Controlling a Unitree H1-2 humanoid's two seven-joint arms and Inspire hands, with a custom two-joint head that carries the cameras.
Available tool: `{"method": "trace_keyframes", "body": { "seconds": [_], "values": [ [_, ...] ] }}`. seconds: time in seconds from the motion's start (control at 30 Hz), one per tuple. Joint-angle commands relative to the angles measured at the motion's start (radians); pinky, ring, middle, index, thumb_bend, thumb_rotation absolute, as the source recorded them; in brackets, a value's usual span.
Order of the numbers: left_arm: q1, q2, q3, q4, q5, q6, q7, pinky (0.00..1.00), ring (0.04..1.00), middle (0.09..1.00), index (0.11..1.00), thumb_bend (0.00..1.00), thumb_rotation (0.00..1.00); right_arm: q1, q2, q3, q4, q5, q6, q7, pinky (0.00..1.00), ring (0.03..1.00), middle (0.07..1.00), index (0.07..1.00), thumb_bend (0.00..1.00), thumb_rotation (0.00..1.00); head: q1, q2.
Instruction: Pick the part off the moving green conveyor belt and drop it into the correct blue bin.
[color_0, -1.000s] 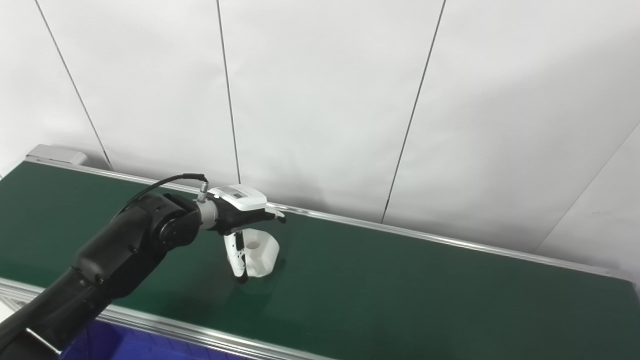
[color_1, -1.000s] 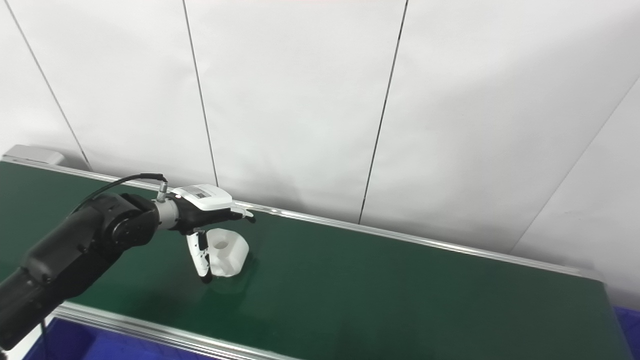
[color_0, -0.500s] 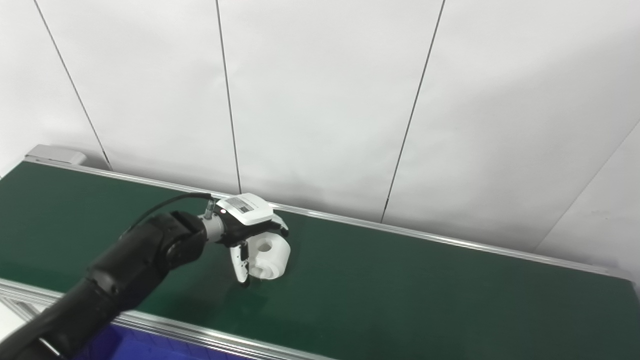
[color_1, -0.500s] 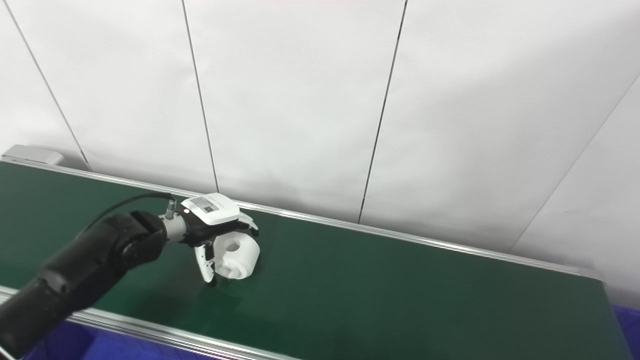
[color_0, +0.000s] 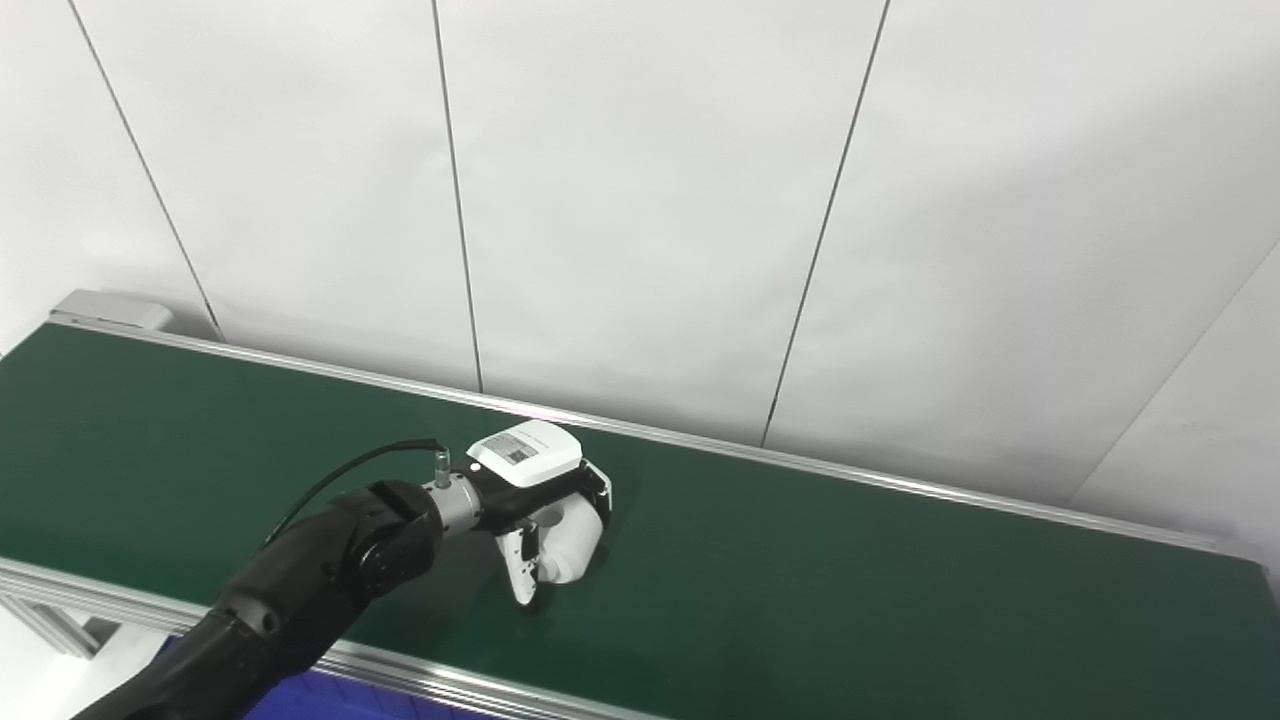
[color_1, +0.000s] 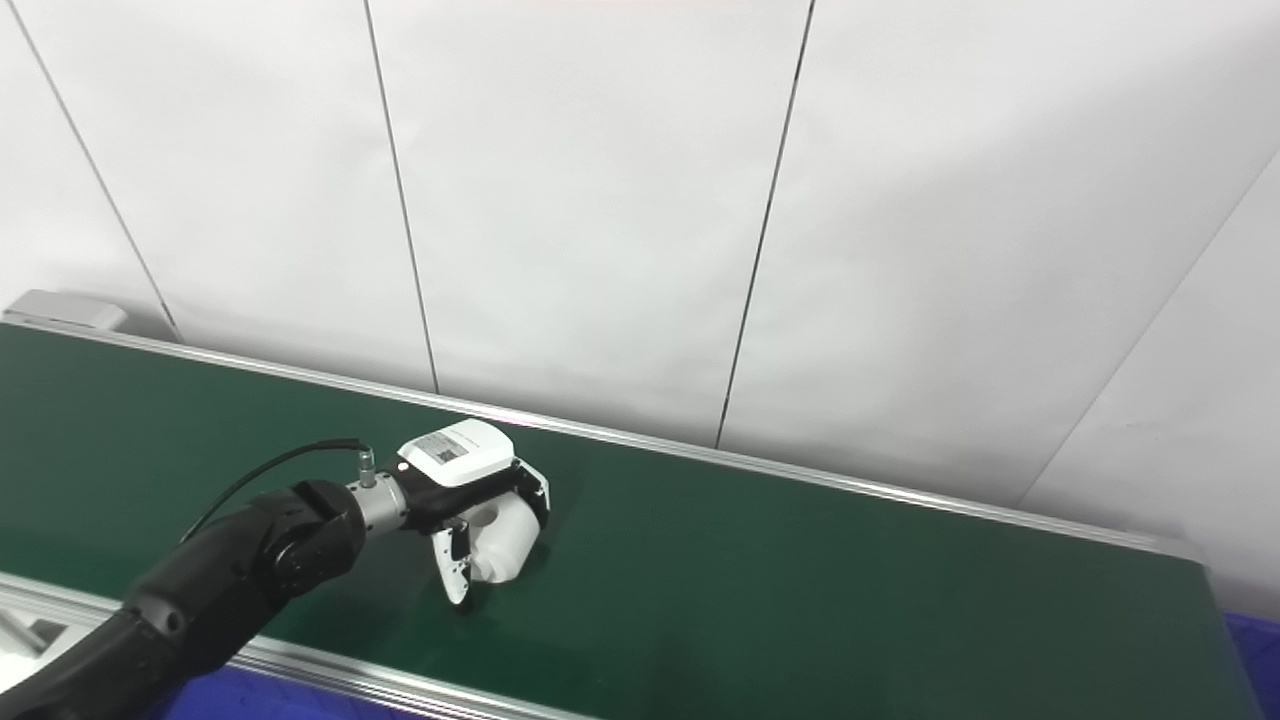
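Note:
A white plastic part (color_0: 578, 541) with a round hole sits on the green conveyor belt (color_0: 850, 600), near its middle. My left hand (color_0: 540, 492) is over it with the white back of the hand facing up. Its fingers (color_0: 600, 492) curl down over the part's far side and the thumb (color_0: 522, 572) presses the near side, so the hand is shut on the part. The part's underside looks to be touching the belt. The same grasp shows in the right eye view, with the left hand (color_1: 470, 490) around the part (color_1: 500, 545). My right hand is out of sight.
Metal rails (color_0: 450, 680) run along the belt's near and far edges. A blue bin (color_1: 215, 695) shows below the near rail at the bottom left, and another blue bin (color_1: 1255, 650) at the belt's right end. White wall panels (color_0: 650, 200) stand right behind the belt.
The left hand and the part have shifted right along the belt. The fingers went from spread above the part to wrapped around it, and the part has tipped within the grasp.

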Motion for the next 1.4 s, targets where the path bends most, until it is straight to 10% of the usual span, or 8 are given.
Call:
{"method": "trace_keyframes", "body": {
  "seconds": [0.0, 0.4, 0.73, 1.37],
  "values": [
    [-0.016, 0.014, 0.014, -0.028, -0.015, 0.000, -0.003, 0.33, 0.405, 0.484, 0.487, 0.52, 0.00, 0.008, 0.008, 0.004, -0.033, -0.002, 0.001, 0.006, 1.00, 1.000, 1.000, 1.000, 0.96, 1.00, 0.001, -0.001],
    [-0.045, 0.075, 0.074, -0.246, -0.087, 0.045, -0.171, 0.28, 0.341, 0.422, 0.506, 0.52, 0.00, 0.009, -0.002, 0.002, -0.075, 0.007, 0.035, 0.011, 1.00, 1.000, 1.000, 1.000, 0.96, 1.00, 0.065, 0.058],
    [-0.048, 0.137, 0.164, -0.602, -0.187, 0.249, -0.430, 0.33, 0.391, 0.450, 0.520, 0.52, 0.00, 0.006, -0.042, -0.039, -0.193, 0.091, 0.141, 0.022, 1.00, 1.000, 1.000, 1.000, 0.91, 1.00, 0.271, 0.190],
    [0.353, 0.161, 0.294, -1.009, -0.180, 0.472, -0.535, 0.25, 0.312, 0.409, 0.518, 0.52, 0.00, -0.014, -0.113, -0.085, -0.190, 0.195, 0.165, 0.079, 1.00, 1.000, 1.000, 1.000, 0.92, 1.00, 0.288, 0.183]
  ]
}}
